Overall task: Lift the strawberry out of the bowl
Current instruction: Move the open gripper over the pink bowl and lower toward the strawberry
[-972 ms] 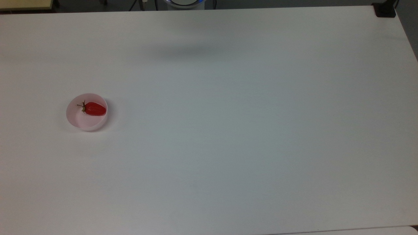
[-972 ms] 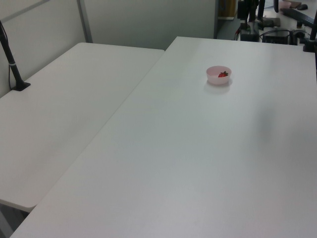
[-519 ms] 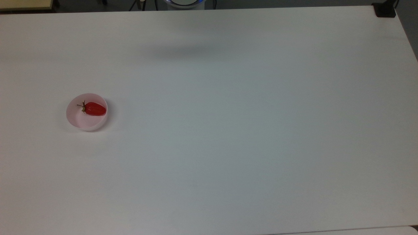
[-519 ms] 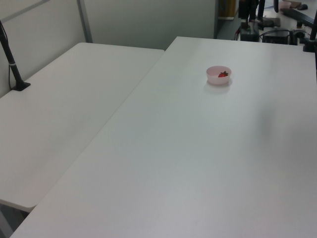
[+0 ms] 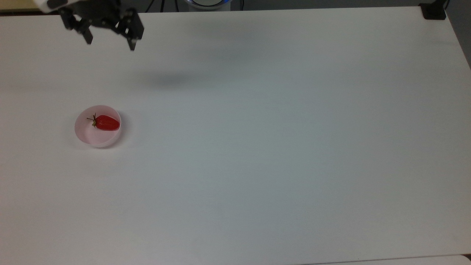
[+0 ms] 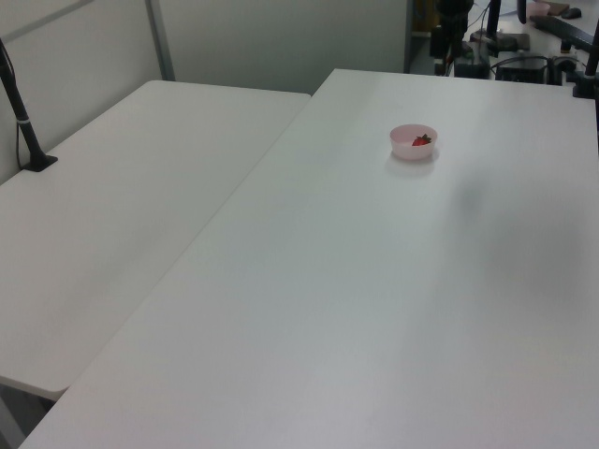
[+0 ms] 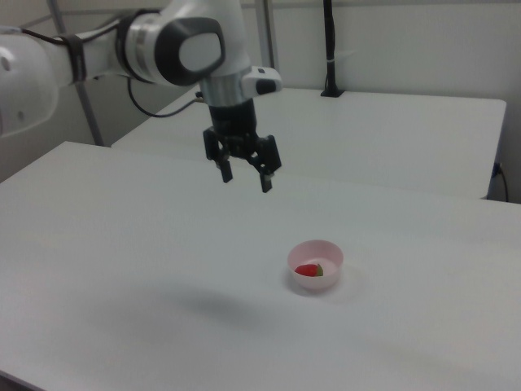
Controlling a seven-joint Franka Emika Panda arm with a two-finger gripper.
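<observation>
The gripper [image 5: 110,43] hangs wide open and empty, at 12 o'clock from the bowl [image 5: 96,138] holding the strawberry [image 5: 107,123] in the top view.

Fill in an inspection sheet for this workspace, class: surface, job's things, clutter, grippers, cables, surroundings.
Surface: white table, bare around the bowl.
Job's things: strawberry lying inside the pink bowl, stem toward the top view's left.
Clutter: nothing seen.
Grippers: gripper open, empty, raised above the table, apart from the bowl.
Cables: black cable along the arm.
Surroundings: second white table alongside; black post on it.
</observation>
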